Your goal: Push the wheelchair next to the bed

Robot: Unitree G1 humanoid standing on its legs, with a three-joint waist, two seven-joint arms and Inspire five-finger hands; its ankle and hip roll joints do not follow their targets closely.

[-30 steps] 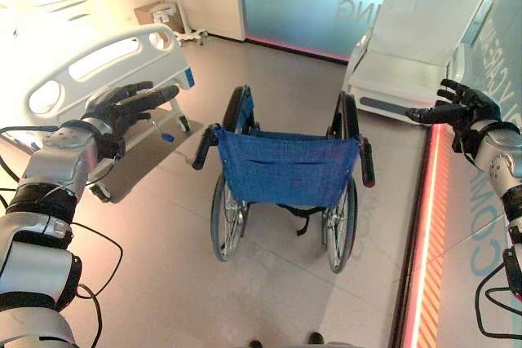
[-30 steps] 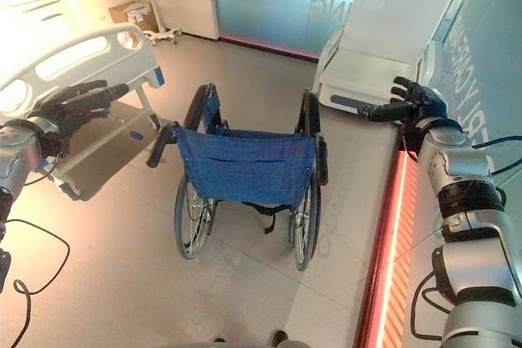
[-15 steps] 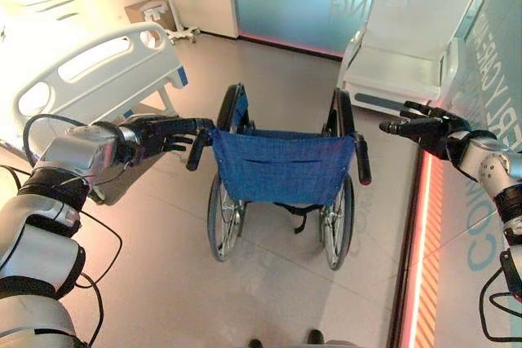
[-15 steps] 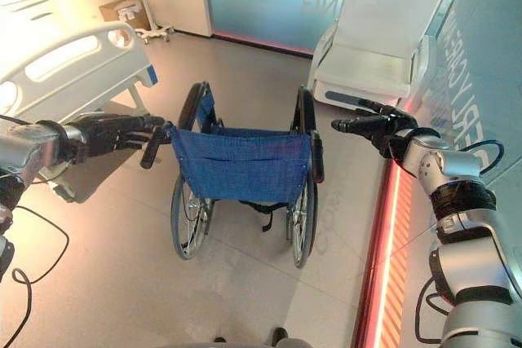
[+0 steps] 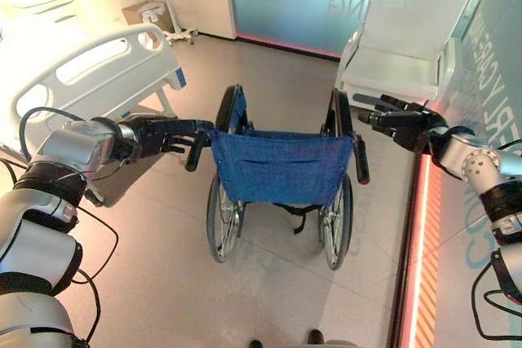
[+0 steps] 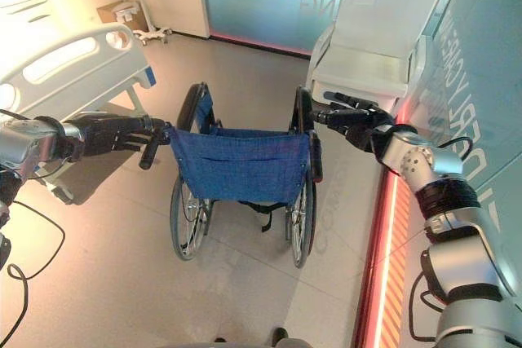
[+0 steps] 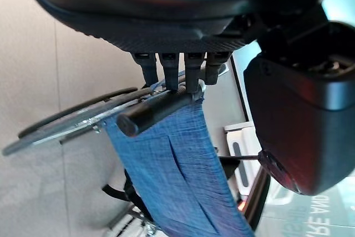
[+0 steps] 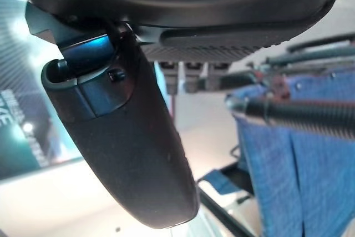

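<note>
I have both arms stretched forward but only my left hand meets a push handle of the blue-fabric folding wheelchair (image 5: pixel 281 170), which stands on the grey tiled floor (image 5: pixel 163 283) directly ahead of me. My left hand (image 5: pixel 159 134) lies with straight fingers against the left black handle grip (image 5: pixel 196 146); it has not closed round it. My right hand (image 5: pixel 400 124) hovers just beside the right black handle grip (image 5: pixel 360 160), fingers extended, holding nothing. The chair's back faces me, so its long axis runs away from me and its seat points forward. The white hospital bed with a slotted footboard (image 5: pixel 90 67) sits ahead and left, so I judge the push needs a leftward turn.
</note>
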